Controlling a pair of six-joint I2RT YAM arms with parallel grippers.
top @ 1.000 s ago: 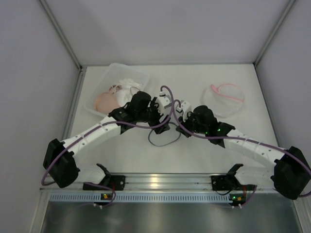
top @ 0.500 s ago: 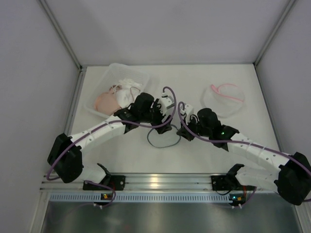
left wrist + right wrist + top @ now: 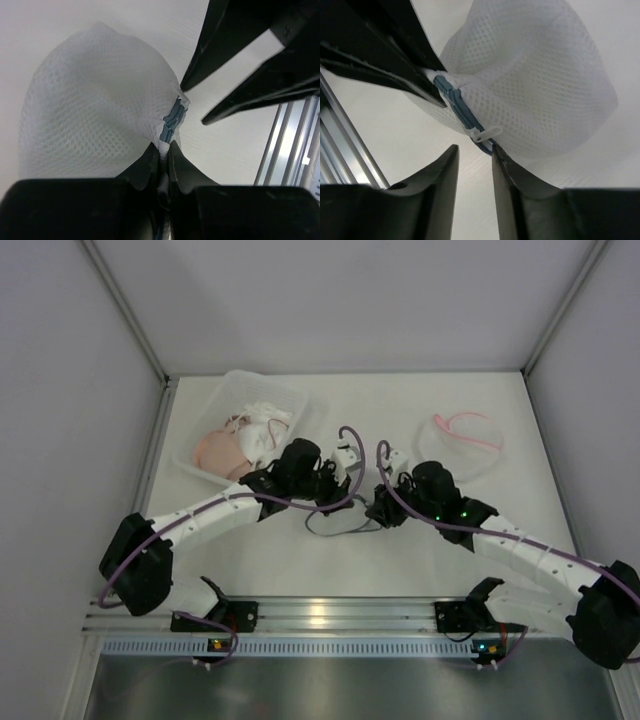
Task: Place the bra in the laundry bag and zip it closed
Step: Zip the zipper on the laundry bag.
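Note:
The laundry bag is white mesh with a blue zipper and bulges on the table. From above it shows as a dark-edged loop between the two arms. Bras lie in the tray at the back left; the mesh does not show what is inside. My left gripper is shut on the bag's edge at the end of the zipper. My right gripper is open just below the white zipper pull, with one finger against the bag. In the top view the left gripper and the right gripper nearly meet.
A clear tray at the back left holds peach and white garments. A second white mesh bag with a pink trim lies at the back right. The metal rail runs along the near edge.
The left gripper has closed onto the bag's zipper end. The right gripper has opened and let go. Both wrists have shifted a little to the right and nearer.

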